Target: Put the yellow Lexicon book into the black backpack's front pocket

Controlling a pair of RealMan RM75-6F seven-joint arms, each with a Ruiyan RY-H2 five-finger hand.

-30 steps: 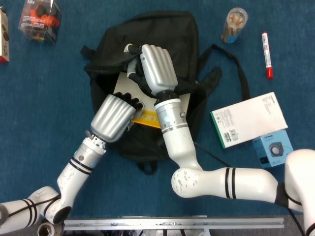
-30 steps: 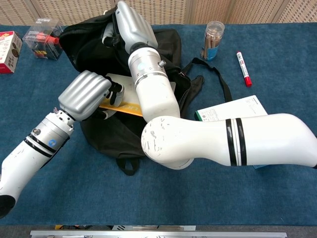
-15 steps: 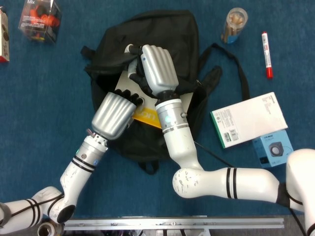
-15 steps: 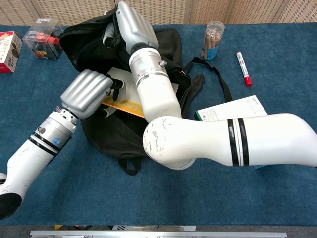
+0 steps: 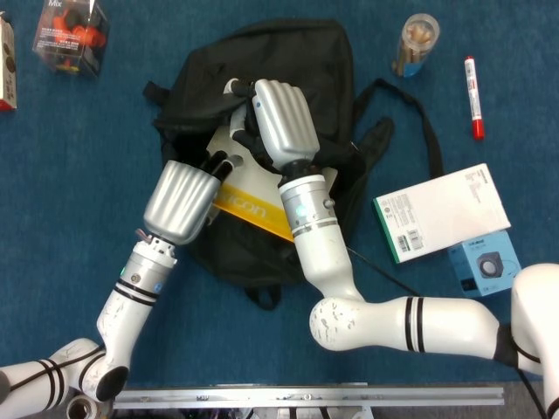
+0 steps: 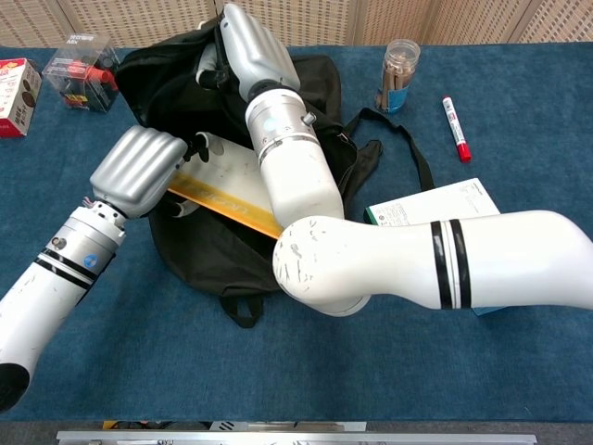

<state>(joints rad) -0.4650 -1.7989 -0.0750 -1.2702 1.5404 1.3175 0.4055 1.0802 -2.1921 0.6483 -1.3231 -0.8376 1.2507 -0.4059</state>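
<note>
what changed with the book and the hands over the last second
The left hand moved to the left, and more of the yellow Lexicon book now shows lying across the black backpack. The right hand stayed at the pocket opening. The backpack and the white box did not move.

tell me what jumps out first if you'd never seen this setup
Two silver hands meet over a black backpack in the middle of the blue table: the left hand holds a yellow Lexicon book at the pocket mouth, and the right hand grips the fabric above it. A red marker lies far right.
</note>
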